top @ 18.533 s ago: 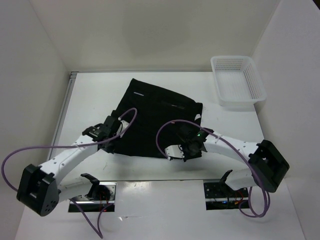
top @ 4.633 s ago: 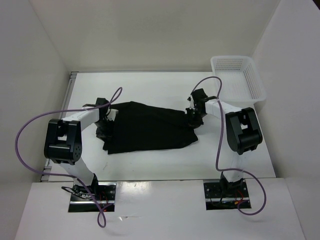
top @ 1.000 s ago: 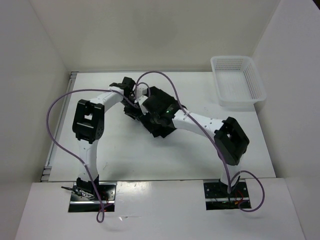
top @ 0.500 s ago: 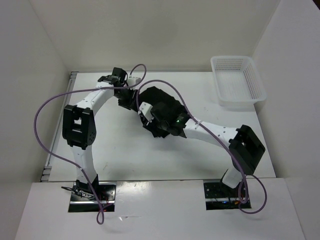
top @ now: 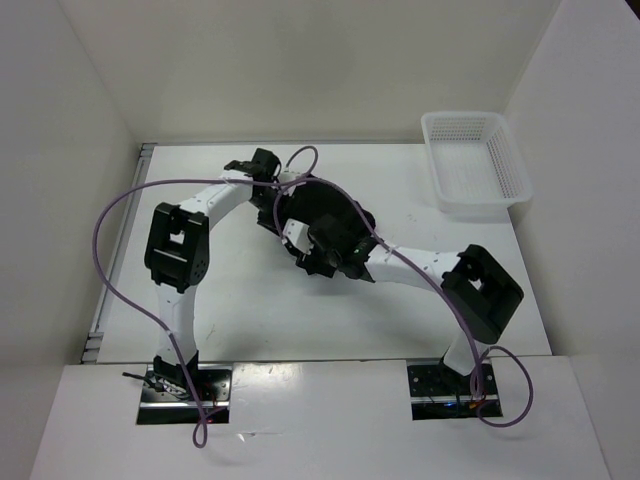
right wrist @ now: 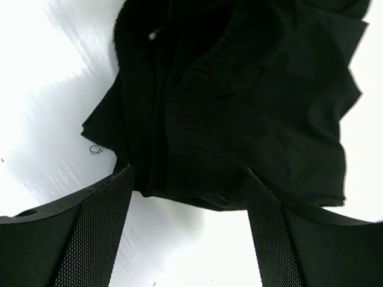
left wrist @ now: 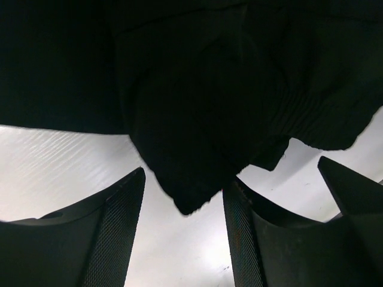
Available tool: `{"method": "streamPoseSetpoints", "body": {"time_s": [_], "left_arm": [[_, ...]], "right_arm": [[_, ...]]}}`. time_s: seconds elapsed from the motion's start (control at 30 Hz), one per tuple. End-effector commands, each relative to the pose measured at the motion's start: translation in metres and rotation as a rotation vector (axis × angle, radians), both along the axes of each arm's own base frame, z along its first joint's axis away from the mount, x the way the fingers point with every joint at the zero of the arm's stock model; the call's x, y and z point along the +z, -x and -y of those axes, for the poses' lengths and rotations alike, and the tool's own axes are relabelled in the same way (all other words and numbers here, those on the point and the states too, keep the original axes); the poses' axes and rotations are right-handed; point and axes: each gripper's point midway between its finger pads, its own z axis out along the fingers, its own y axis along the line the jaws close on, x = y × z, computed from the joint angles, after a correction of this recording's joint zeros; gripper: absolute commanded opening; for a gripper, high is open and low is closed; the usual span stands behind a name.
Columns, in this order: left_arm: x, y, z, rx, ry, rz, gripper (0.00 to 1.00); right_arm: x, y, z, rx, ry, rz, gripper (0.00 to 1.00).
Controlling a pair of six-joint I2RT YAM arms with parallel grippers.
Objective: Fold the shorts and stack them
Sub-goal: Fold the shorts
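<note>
From above, the shorts (top: pixel 325 208) lie bunched in a dark heap on the bench (top: pixel 230 300), towards its far middle. The left arm (top: pixel 215 197) curves up from its base and bends in to the heap's left edge. The right arm (top: pixel 420 265) reaches across from the right, and its wrist sits over the heap's near side. Both sets of jaws are lost against the black cloth in this view. A white basket (top: pixel 475 165) stands in the far right corner, well apart from the shorts.

In the left wrist view, the left jaws stand apart. A pointed corner of cloth hangs into the gap between the two fingers (left wrist: pixel 119 239), with pale bench showing on either side. Whether the cloth touches the right-hand finger I cannot tell.

In the right wrist view, the right jaws stand wide apart, gripping nothing. The crumpled, ribbed folds lie just beyond the fingers (right wrist: pixel 102 233), and a small pale mark (right wrist: pixel 152 36) shows near the top.
</note>
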Motion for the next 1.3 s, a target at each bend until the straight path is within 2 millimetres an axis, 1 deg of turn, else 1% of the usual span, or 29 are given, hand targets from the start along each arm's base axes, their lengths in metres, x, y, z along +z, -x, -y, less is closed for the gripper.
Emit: {"method": "streamPoseSetpoints", "body": {"time_s": [0.0,0.07,0.17,0.23,0.3,0.33,0.37,0.43,0.47,0.5,0.53,0.57,0.6,0.63,0.67,0.7,0.73,0.8,0.83,0.9,0.97,1.0,1.03,1.1,1.13,1.17,1.2,1.23,1.27], "left_arm": [[0.001,0.000,0.014,-0.021,0.032,-0.017,0.62],[-0.008,0.004,0.018,-0.031,0.025,-0.037,0.59],[-0.014,0.002,0.017,-0.028,0.016,-0.037,0.49],[-0.015,0.001,0.016,-0.025,0.007,-0.034,0.38],[-0.012,-0.002,0.017,-0.025,0.011,-0.024,0.30],[-0.011,-0.001,0.018,-0.028,0.019,-0.027,0.23],[-0.008,-0.004,0.019,-0.028,0.023,-0.017,0.20],[-0.006,-0.002,0.022,-0.035,0.042,-0.023,0.15],[-0.002,-0.003,0.022,-0.035,0.045,-0.015,0.13],[0.007,-0.004,0.026,-0.044,0.073,-0.004,0.09],[0.007,-0.004,0.027,-0.044,0.073,-0.004,0.09],[0.019,-0.006,0.029,-0.049,0.092,0.022,0.08],[0.023,-0.006,0.029,-0.049,0.095,0.031,0.08],[0.028,-0.009,0.030,-0.050,0.099,0.044,0.06],[0.035,-0.008,0.032,-0.054,0.114,0.055,0.05],[0.049,-0.014,0.034,-0.056,0.126,0.093,0.05],[0.054,-0.017,0.035,-0.057,0.131,0.106,0.05],[0.067,-0.022,0.037,-0.058,0.142,0.143,0.05],[0.084,-0.029,0.039,-0.060,0.157,0.187,0.05],[0.099,-0.036,0.042,-0.062,0.170,0.227,0.05],[0.113,-0.052,0.035,-0.039,0.174,0.275,0.05],[0.116,-0.056,0.028,-0.022,0.165,0.284,0.05],[0.115,-0.059,0.029,-0.022,0.165,0.285,0.06],[0.119,-0.068,0.022,0.000,0.150,0.308,0.06],[0.112,-0.073,0.015,0.018,0.130,0.303,0.07],[0.117,-0.077,0.011,0.029,0.132,0.316,0.07],[0.111,-0.079,0.009,0.035,0.119,0.311,0.07],[0.114,-0.084,0.002,0.053,0.112,0.323,0.07],[0.114,-0.088,-0.006,0.071,0.102,0.326,0.09]], "right_arm": [[-0.003,-0.009,-0.007,0.043,-0.006,0.047,0.78],[-0.019,-0.009,-0.002,0.058,0.034,0.025,0.78],[-0.026,-0.017,0.002,0.038,0.035,0.025,0.78],[-0.030,-0.019,0.006,0.027,0.042,0.017,0.77],[-0.029,-0.023,0.005,0.018,0.046,0.025,0.67],[-0.030,-0.026,0.005,0.012,0.052,0.028,0.63],[-0.032,-0.027,0.004,0.018,0.058,0.032,0.55],[-0.040,-0.024,0.007,0.018,0.071,0.019,0.47],[-0.040,-0.024,0.007,0.018,0.071,0.019,0.38],[-0.044,-0.025,0.009,0.011,0.084,0.017,0.28],[-0.044,-0.025,0.009,0.011,0.084,0.017,0.24],[-0.044,-0.025,0.009,0.017,0.090,0.020,0.20],[-0.035,-0.029,0.008,0.009,0.080,0.040,0.15],[-0.034,-0.030,0.010,0.000,0.086,0.046,0.09],[-0.022,-0.036,0.010,-0.004,0.075,0.065,0.06],[-0.020,-0.037,0.011,-0.014,0.085,0.068,0.03],[-0.008,-0.038,0.011,-0.015,0.072,0.081,0.01],[0.006,-0.043,0.014,-0.033,0.076,0.087,0.00],[0.016,-0.044,0.015,-0.041,0.070,0.103,0.00],[0.030,-0.051,0.018,-0.061,0.065,0.116,0.00],[0.049,-0.059,0.017,-0.073,0.041,0.140,0.00],[0.053,-0.059,0.016,-0.073,0.044,0.137,0.00],[0.064,-0.063,0.013,-0.074,0.028,0.152,0.00],[0.069,-0.061,0.007,-0.048,0.016,0.133,0.00],[0.079,-0.063,0.002,-0.048,-0.010,0.137,0.00],[0.077,-0.062,-0.003,-0.044,-0.031,0.112,0.00],[0.073,-0.060,-0.005,-0.042,-0.029,0.086,0.00],[0.081,-0.061,-0.009,-0.038,-0.052,0.085,0.00],[0.073,-0.056,-0.014,-0.022,-0.064,0.049,0.00]]}}
